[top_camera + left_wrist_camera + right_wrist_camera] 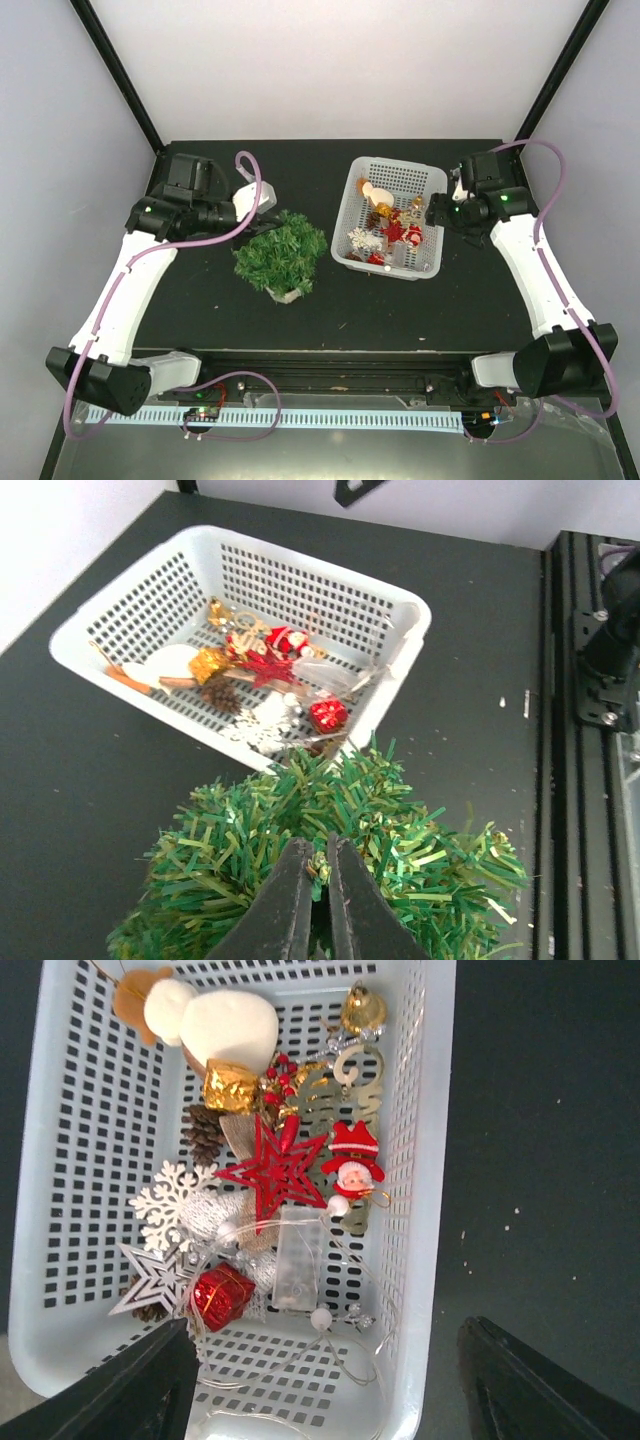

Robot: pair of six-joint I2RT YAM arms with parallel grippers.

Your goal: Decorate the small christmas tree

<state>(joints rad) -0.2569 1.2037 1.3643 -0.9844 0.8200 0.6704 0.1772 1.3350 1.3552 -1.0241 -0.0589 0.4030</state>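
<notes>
Green small christmas tree [282, 252] pinched by left end effector [316, 855], probably to steady it. Right end effector [322, 1355] hovers spread wide over white basket [425, 1110] of ornaments [272, 1175].

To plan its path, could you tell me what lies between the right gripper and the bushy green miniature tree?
The white perforated plastic basket of ornaments stands between them, shown in the top view.

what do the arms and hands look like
The left arm and right arm have white shells with black joints, and a mauve cable loops along each. A green light glows near the right wrist. The left hand and right hand have plain black fingers.
</notes>
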